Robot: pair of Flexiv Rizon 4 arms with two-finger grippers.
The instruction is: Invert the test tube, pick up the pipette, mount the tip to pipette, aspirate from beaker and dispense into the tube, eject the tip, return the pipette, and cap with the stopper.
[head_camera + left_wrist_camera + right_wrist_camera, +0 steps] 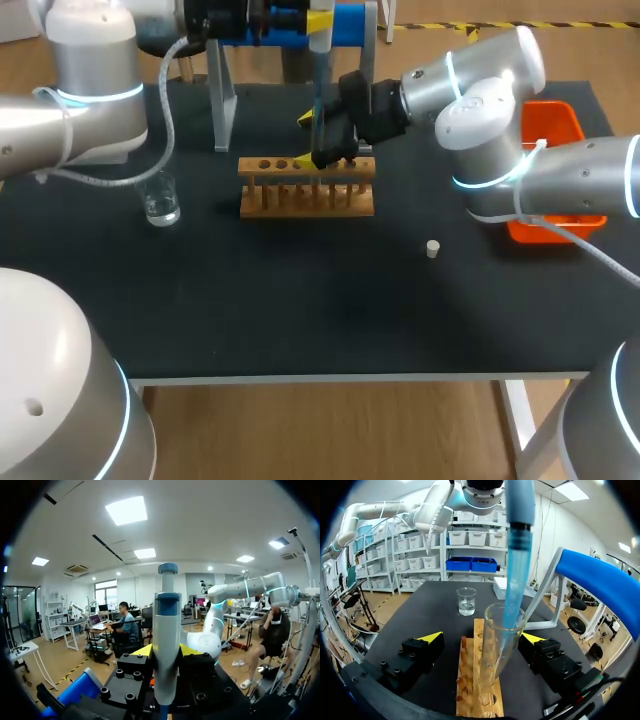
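A clear test tube (495, 650) stands upright in the wooden rack (475, 700), also seen as the rack (305, 190) in the head view. My right gripper (482, 637) is open, one yellow-tipped finger on either side of the tube and neither touching it; it is the right gripper (318, 140) in the head view. My left gripper (165, 652) is shut on the pipette (167, 630) and holds it upright above the rack, where the left gripper (318, 22) shows at the back. The pipette's blue tip (514, 590) reaches down into the tube's mouth. The beaker (160, 200) stands left of the rack. The stopper (432, 249) lies right of it.
The pipette stand (225, 95) with its blue holder (350, 25) is behind the rack. An orange bin (548, 125) sits at the table's right edge, partly behind my right arm. The beaker (466, 601) is beyond the rack in the right wrist view.
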